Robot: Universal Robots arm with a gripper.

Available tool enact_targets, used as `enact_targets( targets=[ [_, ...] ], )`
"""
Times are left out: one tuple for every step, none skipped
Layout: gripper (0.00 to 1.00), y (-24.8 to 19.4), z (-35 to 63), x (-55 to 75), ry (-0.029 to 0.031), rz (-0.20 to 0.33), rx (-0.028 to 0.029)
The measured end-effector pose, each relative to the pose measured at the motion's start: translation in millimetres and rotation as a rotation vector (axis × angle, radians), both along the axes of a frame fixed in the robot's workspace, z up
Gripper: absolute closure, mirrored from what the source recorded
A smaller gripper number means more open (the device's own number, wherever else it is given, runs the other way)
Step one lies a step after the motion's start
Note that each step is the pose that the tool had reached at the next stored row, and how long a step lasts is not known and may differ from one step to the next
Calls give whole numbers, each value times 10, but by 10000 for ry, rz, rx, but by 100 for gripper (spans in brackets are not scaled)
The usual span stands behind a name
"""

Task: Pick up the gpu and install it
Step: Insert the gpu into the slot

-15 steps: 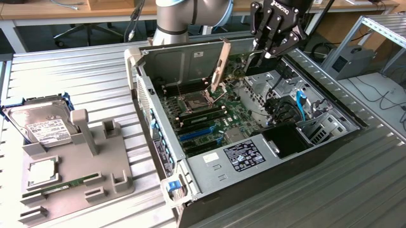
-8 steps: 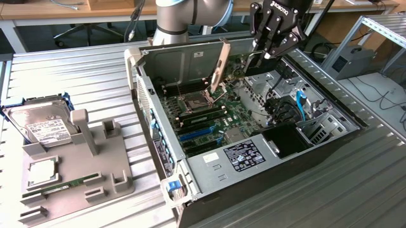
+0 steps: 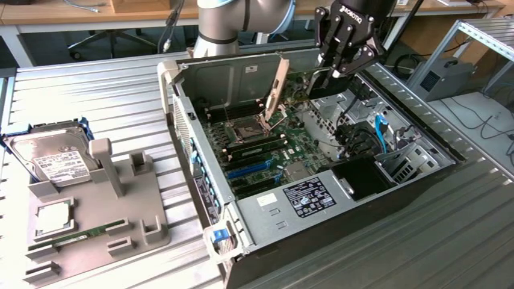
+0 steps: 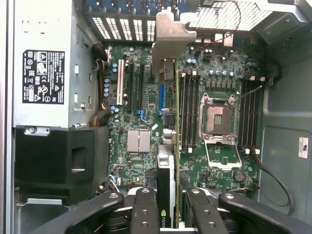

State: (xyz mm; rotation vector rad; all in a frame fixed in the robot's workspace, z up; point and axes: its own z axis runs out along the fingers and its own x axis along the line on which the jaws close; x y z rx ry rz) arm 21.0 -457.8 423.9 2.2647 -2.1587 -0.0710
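The slatted metal table (image 3: pixel 96 96) is unevenly lit, with pale glare. The computer case (image 3: pixel 183 120) interior is fairly well lit; the power supply (image 4: pixel 46 68) is washed pale.

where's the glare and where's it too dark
Exterior view: glare whitens the ribbed table by the hard drive at that view's left; wrist view: the mesh panel is washed out, the black duct is in shadow, the gpu in the tool is adequately lit.

Hand (image 4: pixel 169 207) clamped on gpu (image 4: pixel 165 173), card edge-on over motherboard (image 4: pixel 222 161), bracket (image 4: pixel 168 44) at far end.
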Motion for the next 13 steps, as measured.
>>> enact_targets(
  targets=[
    [73, 0, -9, -2, 0, 0, 1],
    [73, 0, -17, -4, 0, 0, 0],
    [73, 0, -25, -5, 0, 1, 1],
    [73, 0, -40, -9, 0, 0, 2],
    [73, 0, -53, -12, 0, 0, 3],
    [73, 0, -61, -15, 0, 0, 5],
    [73, 0, -67, -16, 0, 1, 6],
    [73, 0, -76, -19, -1, 0, 8],
    [73, 0, -81, -21, 0, 0, 8],
    [73, 0, -87, -23, 0, 0, 9],
    [73, 0, -92, -25, 0, 0, 10],
    [73, 0, -98, -28, 0, 0, 11],
    [73, 0, -105, -31, 0, 0, 12]
  ],
)
